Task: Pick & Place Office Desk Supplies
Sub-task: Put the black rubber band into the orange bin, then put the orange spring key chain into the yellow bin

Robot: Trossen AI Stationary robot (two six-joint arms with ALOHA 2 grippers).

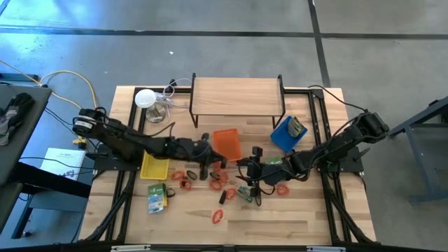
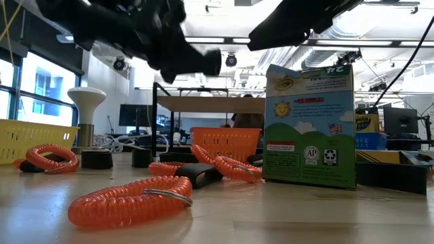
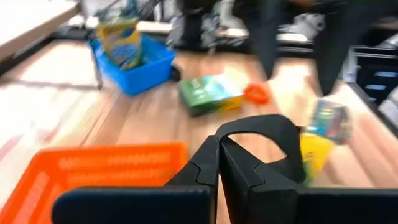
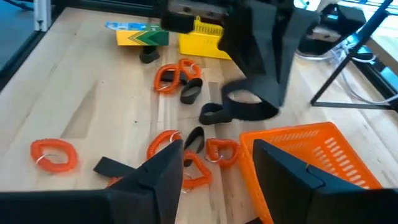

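Seen from its own wrist, the left gripper (image 3: 219,163) pinches a black clip-like loop (image 3: 261,134) beside the orange tray (image 3: 93,171), with a green packet (image 3: 210,93) beyond, while the right wrist view alone shows the right gripper (image 4: 214,165) spread wide over red-orange coils (image 4: 174,78).

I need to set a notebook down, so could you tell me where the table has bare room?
Bare wood lies along the near edge below the lone red-orange coil, and right of the right end effector. Crowded: between the yellow tray and orange tray.
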